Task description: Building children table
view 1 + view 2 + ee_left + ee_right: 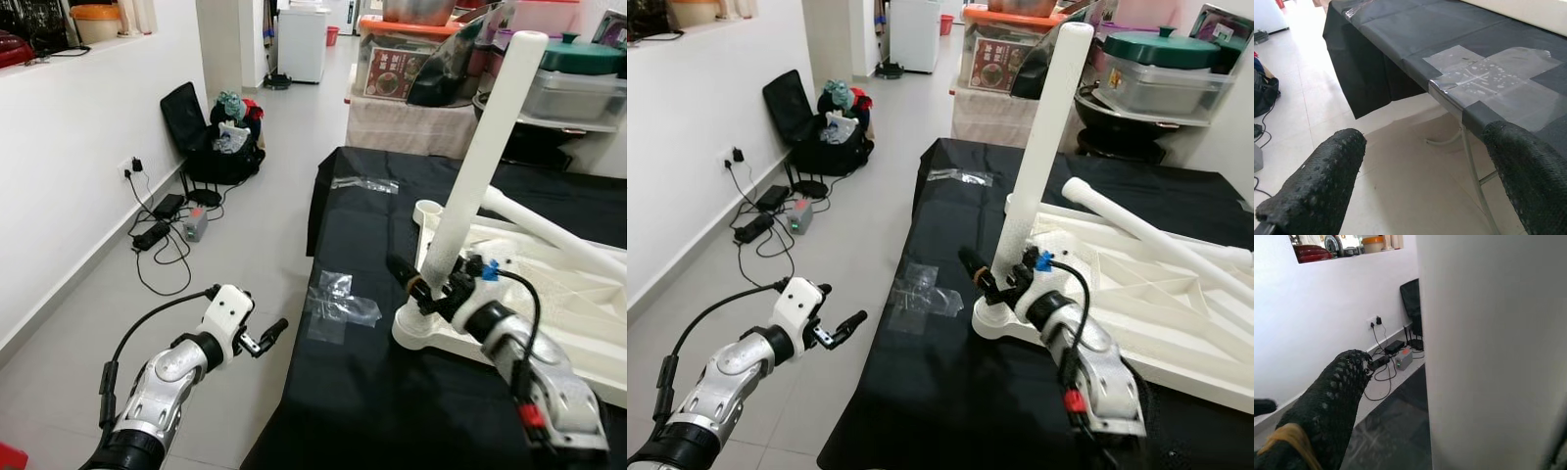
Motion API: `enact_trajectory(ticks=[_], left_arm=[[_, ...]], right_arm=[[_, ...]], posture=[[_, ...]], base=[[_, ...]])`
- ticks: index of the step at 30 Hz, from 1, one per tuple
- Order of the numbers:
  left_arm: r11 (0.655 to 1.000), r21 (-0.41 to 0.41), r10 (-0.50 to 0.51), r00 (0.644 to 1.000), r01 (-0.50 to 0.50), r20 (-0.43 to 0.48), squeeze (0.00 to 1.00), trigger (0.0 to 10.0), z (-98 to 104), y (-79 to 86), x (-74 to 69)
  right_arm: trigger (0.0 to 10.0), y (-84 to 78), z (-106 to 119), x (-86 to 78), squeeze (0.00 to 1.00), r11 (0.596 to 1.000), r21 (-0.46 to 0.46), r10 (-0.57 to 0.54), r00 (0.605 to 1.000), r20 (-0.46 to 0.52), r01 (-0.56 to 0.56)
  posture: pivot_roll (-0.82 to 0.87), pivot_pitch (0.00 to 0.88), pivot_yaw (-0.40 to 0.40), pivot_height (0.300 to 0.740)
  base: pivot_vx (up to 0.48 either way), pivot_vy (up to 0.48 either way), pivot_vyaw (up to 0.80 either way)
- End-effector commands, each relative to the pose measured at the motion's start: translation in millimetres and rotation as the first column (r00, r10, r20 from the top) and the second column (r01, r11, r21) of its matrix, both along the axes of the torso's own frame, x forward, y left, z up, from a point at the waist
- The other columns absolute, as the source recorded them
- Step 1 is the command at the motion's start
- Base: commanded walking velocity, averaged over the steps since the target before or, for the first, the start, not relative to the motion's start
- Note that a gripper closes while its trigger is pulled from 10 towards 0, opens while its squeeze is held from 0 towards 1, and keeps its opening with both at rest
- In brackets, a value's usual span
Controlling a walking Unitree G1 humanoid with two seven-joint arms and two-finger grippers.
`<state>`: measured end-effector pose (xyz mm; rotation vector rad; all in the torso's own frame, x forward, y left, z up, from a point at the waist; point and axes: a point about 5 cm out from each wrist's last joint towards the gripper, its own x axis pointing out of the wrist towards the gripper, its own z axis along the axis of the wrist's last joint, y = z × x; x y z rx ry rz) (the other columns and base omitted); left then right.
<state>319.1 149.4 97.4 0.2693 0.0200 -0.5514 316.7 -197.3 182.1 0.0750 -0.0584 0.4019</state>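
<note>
Two silver arms with black joint rings and black cables looping alongside. White wrist block on the left gripper [263, 340], blue clip and red tag near the right gripper [428, 286]. Knobbly black rubber fingers [1317, 186], tan band on one.

Both eye views look down from the head, sharing the surface [392, 392]; each wrist view looks closely along its fingers.

Right gripper [423, 286] jaws are open around upright white leg [482, 157] near base.
</note>
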Motion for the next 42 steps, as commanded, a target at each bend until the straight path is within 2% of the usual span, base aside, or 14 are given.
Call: enact_trajectory(ticks=[1,7,8,10,11,12,13,20,29,31,33,35,38,42], left_arm=[[1.000,0.007,-0.006,1.000,0.006,0.005,0.00,10.0,1,-1.1,1.3],[1.000,0.006,-0.002,1.000,0.002,0.006,0.00,10.0,1,-0.4,0.7],[1.000,0.006,0.001,1.000,-0.001,0.006,0.00,10.0,1,0.6,0.3],[1.000,0.006,0.001,1.000,-0.001,0.006,0.00,10.0,1,0.6,0.3],[1.000,0.006,0.003,1.000,-0.003,0.006,0.00,10.0,0,1.3,0.0],[1.000,0.006,0.003,1.000,-0.003,0.006,0.00,10.0,0,1.3,0.0],[1.000,0.006,0.003,1.000,-0.003,0.004,0.00,10.0,0,1.5,-0.4],[1.000,0.007,-0.003,1.000,0.003,0.002,0.00,10.0,-1,-0.8,-0.1],[1.000,0.008,-0.009,1.000,0.009,-0.001,0.00,10.0,-1,-2.2,0.4],[1.000,0.008,-0.011,1.000,0.011,-0.002,0.00,10.0,-2,-2.4,0.2],[1.000,0.009,-0.014,1.000,0.014,-0.004,0.00,10.0,-2,-3.8,0.3],[1.000,0.009,-0.014,1.000,0.014,-0.004,0.00,10.0,-2,-3.8,0.3],[1.000,0.011,-0.017,1.000,0.017,-0.003,0.00,10.0,-1,-4.5,0.8],[1.000,0.013,-0.014,1.000,0.014,-0.003,0.00,10.0,-1,-3.2,0.7]], right_arm=[[10.0,6.2,-2,5.2,0.00,1.000,-0.016,0.004,1.000,0.000,-0.004],[10.0,6.7,1,10.0,0.00,1.000,-0.021,0.002,1.000,0.009,-0.001],[8.8,6.0,2,11.3,0.00,1.000,-0.023,-0.001,1.000,0.014,0.002],[8.8,6.0,2,11.3,0.00,1.000,-0.023,-0.001,1.000,0.014,0.002],[4.6,4.5,3,11.9,0.00,1.000,-0.019,-0.006,1.000,0.019,0.006],[4.6,4.5,3,11.9,0.00,1.000,-0.019,-0.006,1.000,0.019,0.006],[0.0,1.9,3,11.7,0.00,1.000,-0.016,-0.017,1.000,0.026,0.017],[0.0,-13.0,-1,11.0,0.00,0.984,-0.041,-0.171,0.985,0.015,0.171],[0.0,-46.4,-22,-1.4,0.00,0.866,-0.079,-0.497,0.866,-0.043,0.493],[0.0,-54.7,-26,-6.0,0.00,0.830,-0.092,-0.556,0.829,-0.055,0.551],[0.0,-78.3,-36,-17.3,0.00,0.695,-0.140,-0.718,0.691,-0.083,0.705],[0.0,-78.3,-36,-17.3,0.00,0.695,-0.140,-0.718,0.691,-0.083,0.705],[0.0,-92.9,-46,-28.8,0.00,0.534,-0.163,-0.845,0.516,-0.140,0.830],[0.0,-84.6,-44,-29.3,0.00,0.503,-0.161,-0.863,0.486,-0.136,0.849]], posture=[[0.06,0.000,-0.071,0.740],[0.07,0.000,-0.079,0.740],[0.07,0.000,-0.079,0.740],[0.07,0.000,-0.079,0.740],[0.07,0.000,-0.079,0.740],[0.07,0.000,-0.079,0.740],[0.06,0.000,-0.076,0.740],[0.05,0.000,-0.068,0.740],[0.03,0.000,-0.057,0.740],[0.03,0.000,-0.054,0.740],[0.03,0.000,-0.051,0.740],[0.03,0.000,-0.051,0.740],[0.03,0.000,-0.052,0.740],[0.04,0.000,-0.054,0.740]], base=[[0.000,0.000,0.00],[0.000,0.000,0.00],[0.000,0.000,0.00],[0.000,0.000,0.00],[0.000,0.000,0.00],[0.000,0.000,0.00],[0.000,0.000,0.00],[0.000,0.000,0.00],[0.000,0.000,0.00],[0.000,0.000,0.00],[0.000,0.000,0.00],[0.000,0.000,0.00],[0.000,0.000,0.00],[0.000,0.000,0.00]])
